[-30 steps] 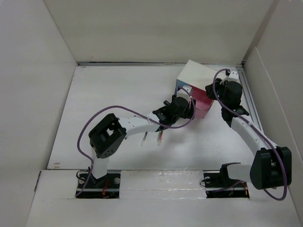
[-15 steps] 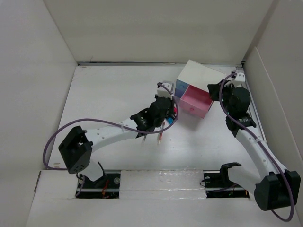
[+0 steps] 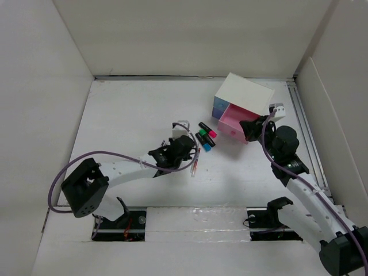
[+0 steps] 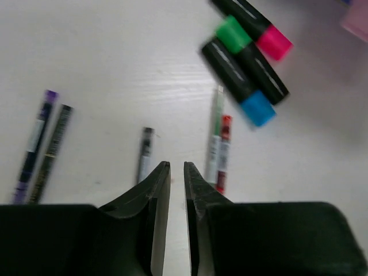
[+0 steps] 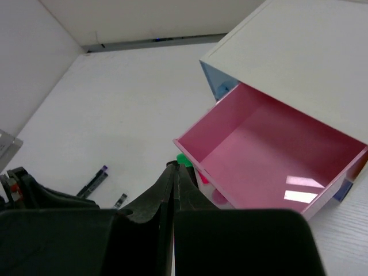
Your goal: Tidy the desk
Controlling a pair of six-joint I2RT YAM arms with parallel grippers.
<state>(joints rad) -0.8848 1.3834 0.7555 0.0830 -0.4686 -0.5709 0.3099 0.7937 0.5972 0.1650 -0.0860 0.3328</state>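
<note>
The desk (image 3: 126,109) is lying beneath both arms. The left gripper (image 4: 177,172) is hovering, jaws slightly apart and empty, markers (image 4: 253,63) at its one o'clock. The right gripper (image 5: 172,175) is sitting closed, pink drawer (image 5: 270,155) at its two o'clock.

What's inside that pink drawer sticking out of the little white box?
Nothing shows in the pink drawer: bare floor with a glare patch. Its back end is covered by the white box.

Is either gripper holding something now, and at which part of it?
Nothing is held. The left gripper is slightly open, with only the desk between its fingers; the right gripper is shut empty near the pink drawer.
</note>
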